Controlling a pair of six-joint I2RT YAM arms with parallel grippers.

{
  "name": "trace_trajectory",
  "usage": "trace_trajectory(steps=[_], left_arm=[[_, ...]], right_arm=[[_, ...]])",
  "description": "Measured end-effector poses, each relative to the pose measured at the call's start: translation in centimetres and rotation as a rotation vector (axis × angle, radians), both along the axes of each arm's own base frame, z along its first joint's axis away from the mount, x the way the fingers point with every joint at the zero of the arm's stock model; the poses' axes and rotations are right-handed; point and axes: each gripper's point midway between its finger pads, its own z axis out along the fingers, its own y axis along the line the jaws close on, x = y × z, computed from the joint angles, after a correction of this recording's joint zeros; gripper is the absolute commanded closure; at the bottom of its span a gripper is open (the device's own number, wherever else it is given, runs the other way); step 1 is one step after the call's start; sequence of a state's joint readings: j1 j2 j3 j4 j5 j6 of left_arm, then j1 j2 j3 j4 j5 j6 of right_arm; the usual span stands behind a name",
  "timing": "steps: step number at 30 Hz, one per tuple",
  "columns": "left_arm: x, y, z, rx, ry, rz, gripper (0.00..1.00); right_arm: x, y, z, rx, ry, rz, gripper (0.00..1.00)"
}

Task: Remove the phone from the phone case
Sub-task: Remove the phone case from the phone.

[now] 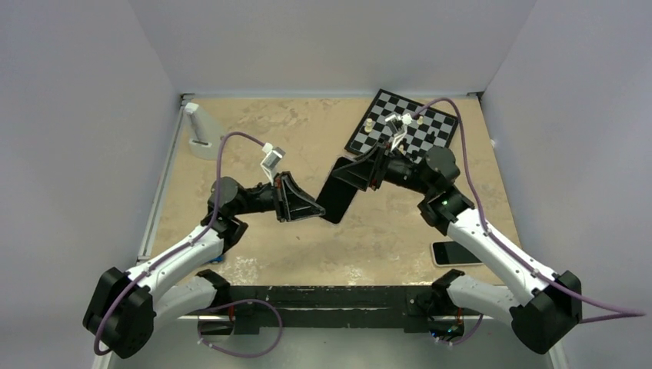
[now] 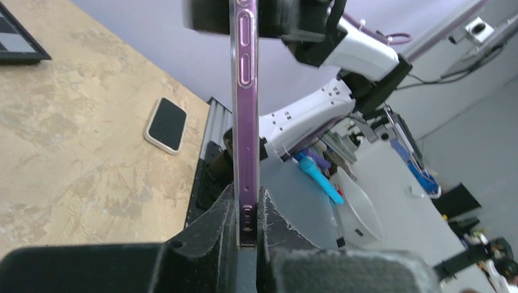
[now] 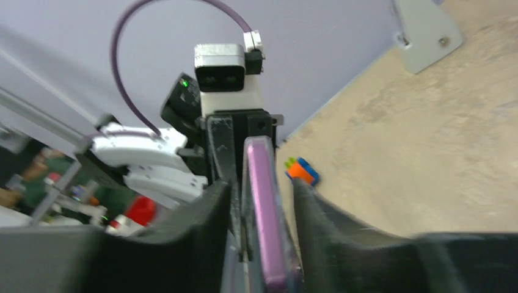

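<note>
The phone point(image 1: 338, 198) is held off the table between my two grippers, its black face toward the top camera. In the left wrist view it stands edge-on, showing a purple side point(image 2: 245, 122) with the phone case as a thin pale rim point(image 2: 234, 152) along it. My left gripper point(image 1: 314, 209) is shut on the phone's lower end point(image 2: 247, 220). My right gripper point(image 1: 351, 175) is at the upper end. In the right wrist view its fingers point(image 3: 262, 183) straddle the purple edge point(image 3: 267, 232) with a gap on each side. That view is blurred.
A second black-screened phone with a white rim point(image 1: 455, 253) lies flat at the near right point(image 2: 166, 124). The chessboard point(image 1: 404, 127) with small pieces lies at the far right. A grey stand point(image 1: 200, 131) sits at the far left. A small orange and blue block point(image 3: 301, 171) lies near the left arm.
</note>
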State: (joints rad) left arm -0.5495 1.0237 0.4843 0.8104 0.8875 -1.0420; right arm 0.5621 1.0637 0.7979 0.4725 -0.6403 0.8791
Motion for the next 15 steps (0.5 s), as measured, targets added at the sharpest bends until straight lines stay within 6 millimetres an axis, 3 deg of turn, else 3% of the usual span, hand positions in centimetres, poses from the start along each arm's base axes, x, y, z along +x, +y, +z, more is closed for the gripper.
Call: trace_trajectory(steps=[5,10,15], left_arm=[[-1.9,0.1,-0.1,0.049,-0.05,-0.121,1.0],[-3.4,0.4,-0.9,0.086,-0.055,-0.214,1.0],[-3.8,0.5,-1.2,0.111,-0.064,-0.248,1.0]], right_arm=[[-1.7,-0.4,0.3,-0.154,-0.13,0.086,0.39],[-4.5,-0.6,-2.0,-0.229,-0.136,0.245,0.44],[-6.7,-0.9,-2.1,-0.229,-0.155,0.355,0.49]])
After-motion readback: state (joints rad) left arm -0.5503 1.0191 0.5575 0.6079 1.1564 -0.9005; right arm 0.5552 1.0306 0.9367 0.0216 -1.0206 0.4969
